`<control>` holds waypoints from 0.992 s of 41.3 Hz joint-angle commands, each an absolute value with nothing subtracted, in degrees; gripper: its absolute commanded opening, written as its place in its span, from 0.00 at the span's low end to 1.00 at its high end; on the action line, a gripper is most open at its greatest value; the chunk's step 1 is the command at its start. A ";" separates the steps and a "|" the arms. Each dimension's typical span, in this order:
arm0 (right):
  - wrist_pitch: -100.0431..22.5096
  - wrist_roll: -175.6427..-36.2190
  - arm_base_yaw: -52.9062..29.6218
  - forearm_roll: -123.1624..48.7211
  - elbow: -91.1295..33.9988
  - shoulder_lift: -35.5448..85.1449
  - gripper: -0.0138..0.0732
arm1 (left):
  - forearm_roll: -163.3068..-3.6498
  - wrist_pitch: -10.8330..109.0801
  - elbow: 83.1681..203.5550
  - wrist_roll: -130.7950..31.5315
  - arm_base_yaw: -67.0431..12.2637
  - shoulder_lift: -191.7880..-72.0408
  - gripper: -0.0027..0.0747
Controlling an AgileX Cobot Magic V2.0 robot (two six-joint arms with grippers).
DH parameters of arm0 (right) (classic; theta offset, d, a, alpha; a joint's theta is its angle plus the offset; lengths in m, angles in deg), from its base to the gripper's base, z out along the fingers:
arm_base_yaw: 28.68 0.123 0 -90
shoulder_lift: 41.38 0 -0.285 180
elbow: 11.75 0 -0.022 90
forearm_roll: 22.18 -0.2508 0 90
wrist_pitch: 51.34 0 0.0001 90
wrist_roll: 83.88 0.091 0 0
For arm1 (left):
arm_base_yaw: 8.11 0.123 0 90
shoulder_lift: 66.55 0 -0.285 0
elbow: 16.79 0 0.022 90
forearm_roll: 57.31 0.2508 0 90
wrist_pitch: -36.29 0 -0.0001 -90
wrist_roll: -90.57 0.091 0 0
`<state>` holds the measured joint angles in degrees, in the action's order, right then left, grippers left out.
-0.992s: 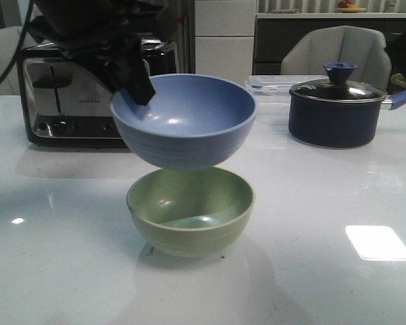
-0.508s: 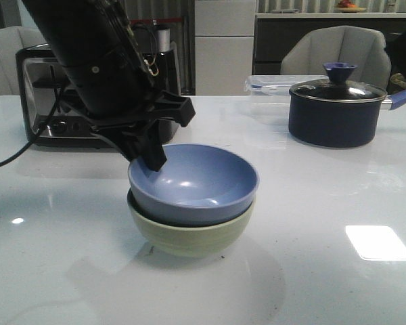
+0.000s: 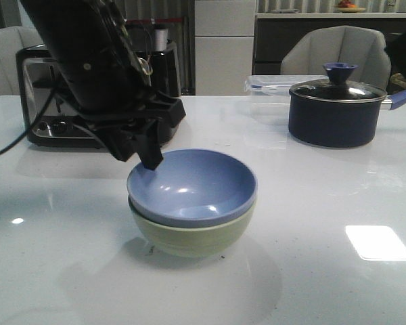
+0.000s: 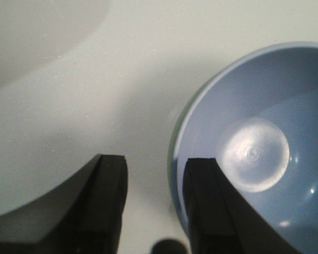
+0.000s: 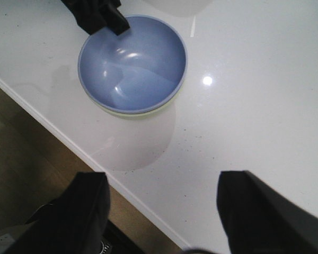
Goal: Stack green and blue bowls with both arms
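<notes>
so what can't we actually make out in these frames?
- Green bowl interior: hidden in every view by the blue bowl nested in it.
- Left end effector contact with the blue rim: fingers straddle it, a gap shows in the left wrist view, but the front view has the arm in the way.
- Right end effector: fingers cut off by the right wrist view's edge, absent from the front view.
- Toaster: mostly behind the left arm, front view.
</notes>
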<state>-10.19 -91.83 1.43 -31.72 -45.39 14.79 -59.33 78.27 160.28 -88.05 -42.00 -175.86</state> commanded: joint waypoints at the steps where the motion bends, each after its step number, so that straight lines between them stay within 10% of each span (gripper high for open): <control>1: -13.62 -92.40 1.65 -31.93 -43.87 14.38 0.78 | -57.31 79.66 161.21 -88.19 -42.18 -167.47 0.49; 41: -12.30 -92.40 1.65 -28.68 -43.87 14.42 0.76 | -53.30 79.51 126.72 -86.44 -42.18 -112.46 0.45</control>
<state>-9.53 -91.83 1.43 -29.32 -45.39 14.79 -53.39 82.89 125.95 -86.52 -42.00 -113.75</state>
